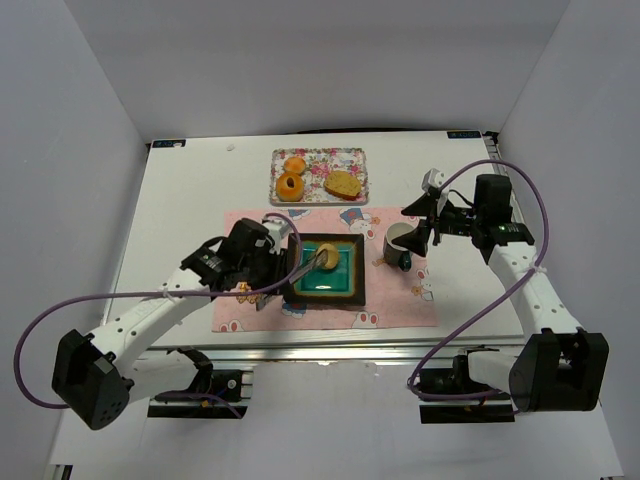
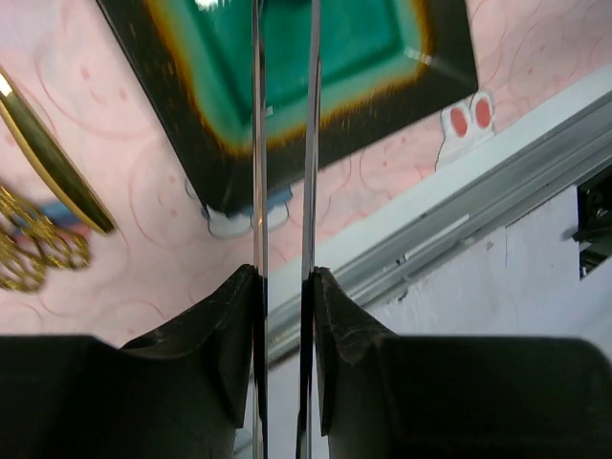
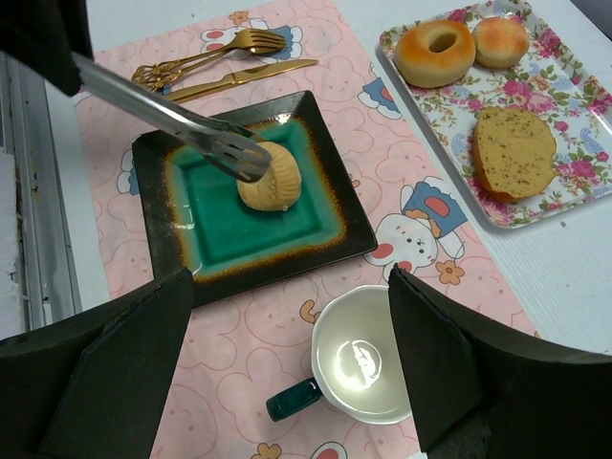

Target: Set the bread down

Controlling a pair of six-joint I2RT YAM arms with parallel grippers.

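Your left gripper [image 2: 284, 287] is squeezed onto the tongs [image 3: 182, 129], which reach rightward over the plate's [image 3: 210, 215] left edge to the bun [image 3: 273, 182] near its middle. Releasing there would fall to the left arm, while your right gripper [image 1: 420, 228] hangs wide open and empty above the cup [image 3: 363, 368]. Count one bun on the plate, and on the tray [image 3: 585, 182] by the table's far edge one slice [image 3: 512, 153], one small roll [image 3: 500, 40] and one doughnut [image 3: 435, 53].

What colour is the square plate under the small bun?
The square plate is teal-green centred, amber-ringed, black-rimmed; clearest in the right wrist view.
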